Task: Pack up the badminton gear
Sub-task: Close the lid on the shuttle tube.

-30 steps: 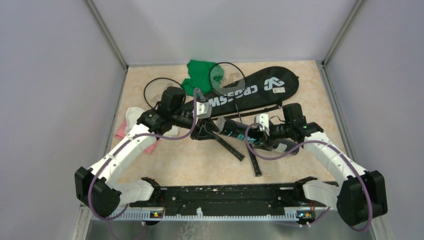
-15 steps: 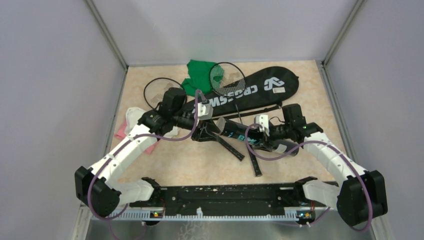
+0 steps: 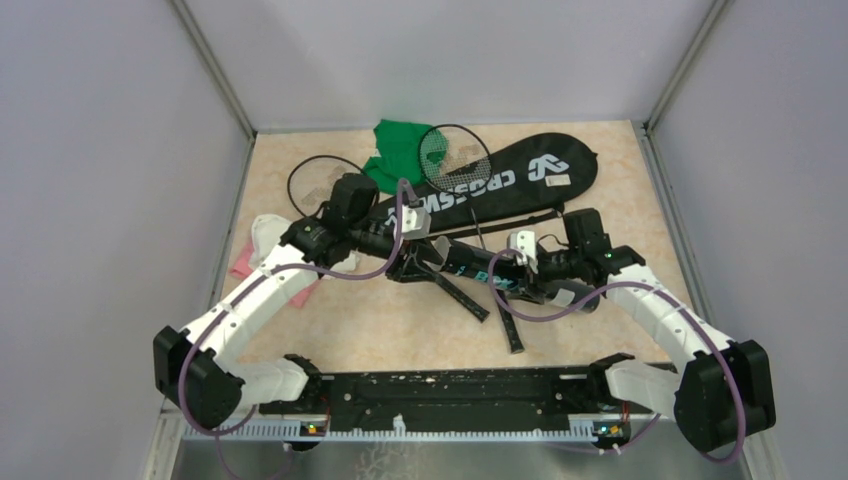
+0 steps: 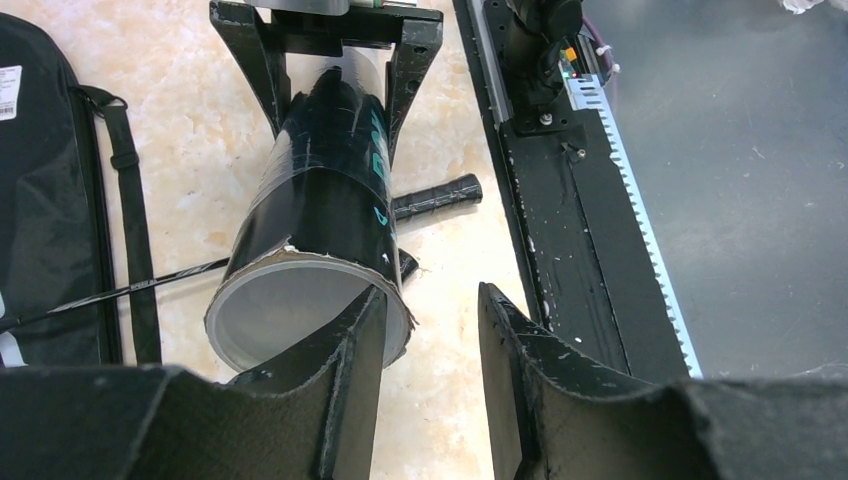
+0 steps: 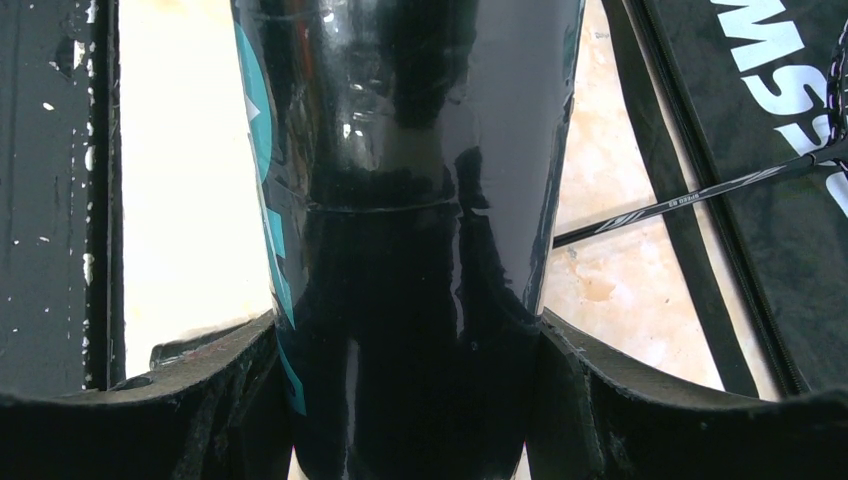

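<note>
Mid-desk [image 3: 400,330]: black tube [image 3: 470,268] held up above the desk, just near of the racket bag [image 3: 500,180]. At its right part, right pincer [image 5: 410,330] clamped on it, both fingers pressed to its sides. At its open left mouth, left pincer [image 4: 430,300] with jaws apart, gripping nothing.

White capitals "CROSSW", upside down from above and partly covered, run along the black bag [image 3: 520,165] beside a white logo [image 3: 548,168]. Teal lettering on the tube [image 3: 465,265] and small print on a racket shaft [image 5: 690,199] seem too blurred to read.
</note>
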You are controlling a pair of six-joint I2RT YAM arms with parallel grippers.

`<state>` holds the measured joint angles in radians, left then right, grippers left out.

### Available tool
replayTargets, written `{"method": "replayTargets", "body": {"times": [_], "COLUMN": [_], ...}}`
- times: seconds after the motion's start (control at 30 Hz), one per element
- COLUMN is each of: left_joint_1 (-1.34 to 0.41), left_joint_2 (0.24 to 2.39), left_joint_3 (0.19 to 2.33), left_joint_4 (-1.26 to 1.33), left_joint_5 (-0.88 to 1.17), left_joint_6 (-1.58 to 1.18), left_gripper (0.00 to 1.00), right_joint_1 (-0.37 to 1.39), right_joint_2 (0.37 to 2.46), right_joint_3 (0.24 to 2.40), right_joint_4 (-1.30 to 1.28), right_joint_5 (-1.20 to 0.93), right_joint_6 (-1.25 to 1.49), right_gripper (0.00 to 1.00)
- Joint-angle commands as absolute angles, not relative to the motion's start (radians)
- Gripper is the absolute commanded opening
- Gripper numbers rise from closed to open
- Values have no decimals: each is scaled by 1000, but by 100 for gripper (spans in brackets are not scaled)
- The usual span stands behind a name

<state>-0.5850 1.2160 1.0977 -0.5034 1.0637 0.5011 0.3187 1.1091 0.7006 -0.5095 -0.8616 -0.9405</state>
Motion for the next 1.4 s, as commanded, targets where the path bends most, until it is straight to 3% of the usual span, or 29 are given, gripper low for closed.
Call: {"method": "replayTargets", "body": {"times": [0.0, 0.83, 1.37], "left_joint_1": [-609, -609, -546], "left_joint_2": [1230, 1243, 1186], "left_joint_3": [1144, 1112, 1011], "left_joint_4": [-507, -500, -462], "left_joint_5": [1094, 1058, 1113], "left_joint_6": [563, 650, 622], "left_gripper": [46, 60, 60], "right_joint_1": [345, 348, 348], "right_joint_2": [1103, 1079, 1069], "right_joint_3": [713, 712, 724], "right_joint_4": [-460, -454, -434], "right_joint_5": [-913, -928, -945], "right_joint_6": [-940, -929, -887], "right_gripper": [34, 34, 34]}}
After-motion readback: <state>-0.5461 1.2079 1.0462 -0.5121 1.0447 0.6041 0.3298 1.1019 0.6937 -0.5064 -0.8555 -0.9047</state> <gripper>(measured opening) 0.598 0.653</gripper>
